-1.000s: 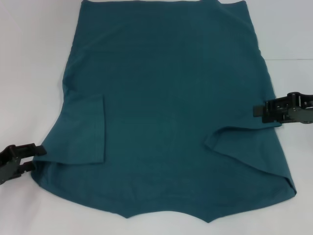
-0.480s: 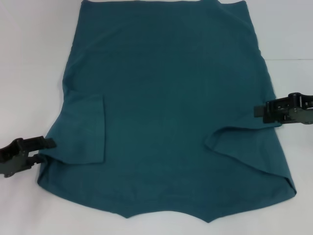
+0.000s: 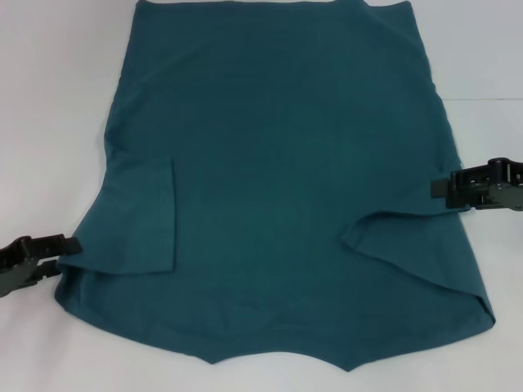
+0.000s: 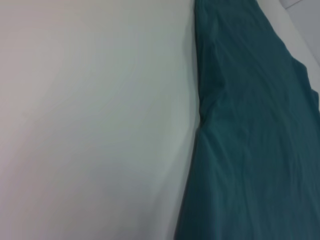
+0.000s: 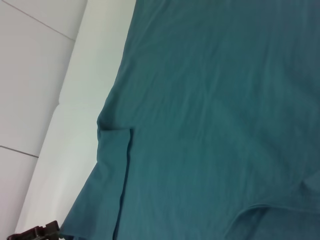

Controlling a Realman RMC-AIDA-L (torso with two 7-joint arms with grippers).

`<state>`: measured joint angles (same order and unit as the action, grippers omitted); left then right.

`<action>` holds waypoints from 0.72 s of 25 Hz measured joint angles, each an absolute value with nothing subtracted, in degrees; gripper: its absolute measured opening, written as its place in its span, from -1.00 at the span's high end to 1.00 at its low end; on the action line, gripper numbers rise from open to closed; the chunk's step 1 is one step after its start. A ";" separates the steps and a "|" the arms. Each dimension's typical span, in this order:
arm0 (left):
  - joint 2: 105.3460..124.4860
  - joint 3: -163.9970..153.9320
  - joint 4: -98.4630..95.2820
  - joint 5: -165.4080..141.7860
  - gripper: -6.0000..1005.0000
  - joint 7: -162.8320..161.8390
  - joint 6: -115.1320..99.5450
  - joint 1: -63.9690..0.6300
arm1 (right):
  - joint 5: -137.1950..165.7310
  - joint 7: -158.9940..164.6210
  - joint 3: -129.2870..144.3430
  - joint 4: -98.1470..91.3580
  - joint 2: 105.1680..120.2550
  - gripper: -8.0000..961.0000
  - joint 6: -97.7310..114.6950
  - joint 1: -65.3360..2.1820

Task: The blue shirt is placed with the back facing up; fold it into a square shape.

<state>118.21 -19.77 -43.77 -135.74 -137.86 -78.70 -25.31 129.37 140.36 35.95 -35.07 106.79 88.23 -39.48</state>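
mostly flat blue shirt (image 3: 278,163), both sleeves folded inward, minor wrinkles.

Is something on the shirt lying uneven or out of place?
Yes. On the blue shirt, the left sleeve is folded in neatly, while the right sleeve lies slanted, so the two sides do not match.
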 joint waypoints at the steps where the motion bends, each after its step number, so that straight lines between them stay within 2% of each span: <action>1: 118.23 -19.89 -43.64 -135.95 -0.22 -137.84 -78.52 -25.46 | 129.37 140.36 35.90 -35.08 106.78 -0.05 88.23 -39.48; 18: 118.65 -22.52 -43.39 -137.19 -0.18 -140.04 -77.75 -26.23 | 129.22 140.12 35.59 -35.08 106.58 -0.05 88.24 -39.23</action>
<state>118.65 -22.52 -43.39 -137.19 -140.04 -77.75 -26.23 129.22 140.12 35.59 -35.08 106.58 88.24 -39.23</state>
